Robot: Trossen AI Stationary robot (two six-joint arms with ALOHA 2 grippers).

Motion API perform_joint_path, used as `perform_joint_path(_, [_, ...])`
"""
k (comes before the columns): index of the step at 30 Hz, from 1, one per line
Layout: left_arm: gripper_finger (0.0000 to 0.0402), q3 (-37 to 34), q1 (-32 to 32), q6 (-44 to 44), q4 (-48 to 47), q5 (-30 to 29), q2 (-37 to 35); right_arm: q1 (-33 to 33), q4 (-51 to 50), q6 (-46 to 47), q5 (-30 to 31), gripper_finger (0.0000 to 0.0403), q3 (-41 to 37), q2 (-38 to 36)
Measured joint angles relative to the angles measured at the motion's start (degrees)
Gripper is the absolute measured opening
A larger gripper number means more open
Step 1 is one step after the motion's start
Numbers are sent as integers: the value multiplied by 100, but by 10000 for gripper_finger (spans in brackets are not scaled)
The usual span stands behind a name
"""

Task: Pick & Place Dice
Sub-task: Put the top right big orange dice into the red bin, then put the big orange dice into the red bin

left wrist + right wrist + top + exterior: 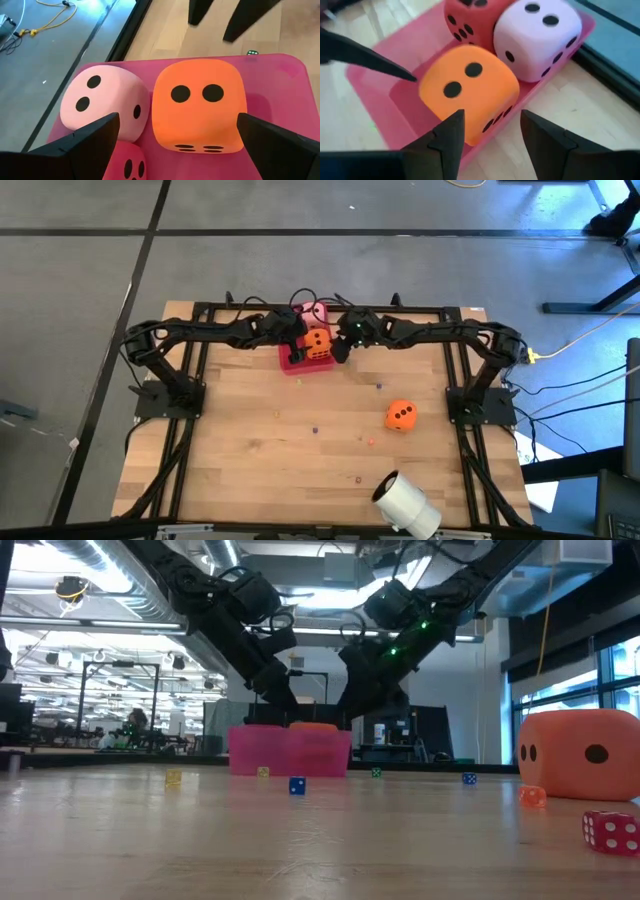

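Note:
A translucent red tray (pixel 292 362) lies at the table's far middle. In it rest an orange die (pixel 199 105), a pale pink die (pixel 102 102) and a red die (pixel 465 20), each on its bottom face. A second orange die (pixel 401 416) sits on the wood at the right. My left gripper (pixel 178 117) hovers open over the tray from the left, its fingers wide on either side of the tray's orange die and touching nothing. My right gripper (pixel 491 114) stands open at the tray's right edge, just short of that same die.
A white roll (pixel 405 502) lies near the front edge at the right. Tiny coloured dice dot the wood, among them a blue one (pixel 297 786) and a red one (pixel 610 832). A black frame (pixel 330 308) borders the table.

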Motion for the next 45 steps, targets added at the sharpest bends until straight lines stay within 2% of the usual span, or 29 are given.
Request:
perform_joint_path(6, [400, 0, 0, 0, 0, 2, 0, 30, -1272, 2, -19, 192, 2, -623])
perform_joint_path(11, [400, 0, 0, 0, 0, 4, 0, 200, -2326, 519, -18, 192, 0, -1270])
perform_joint_path(19, [400, 0, 0, -2, 1, 4, 0, 832, -2506, 1418, 231, 192, 0, -2004])
perform_joint_path(23, [400, 0, 0, -2, 2, 5, 0, 1190, -3006, 1283, 786, 192, 0, -2126])
perform_joint_path(27, [400, 0, 0, -2, 3, 2, 0, 1453, -3425, 1269, 1020, 195, -1, -2140])
perform_joint_path(31, [400, 2, 0, -4, 4, 4, 0, 1666, -3587, 1336, 1388, 233, -2, -2140])
perform_joint_path(38, [400, 0, 0, -4, 2, 4, 0, 1904, -3631, 816, 1023, 385, -2, -2140])
perform_joint_path(42, [400, 0, 0, -4, 2, 4, 0, 2057, -3763, 770, 1176, 375, -2, -2140])
perform_joint_path(45, [400, 1, 0, -4, 2, 4, 0, 2174, -3976, 623, 1076, 390, -2, -2140])
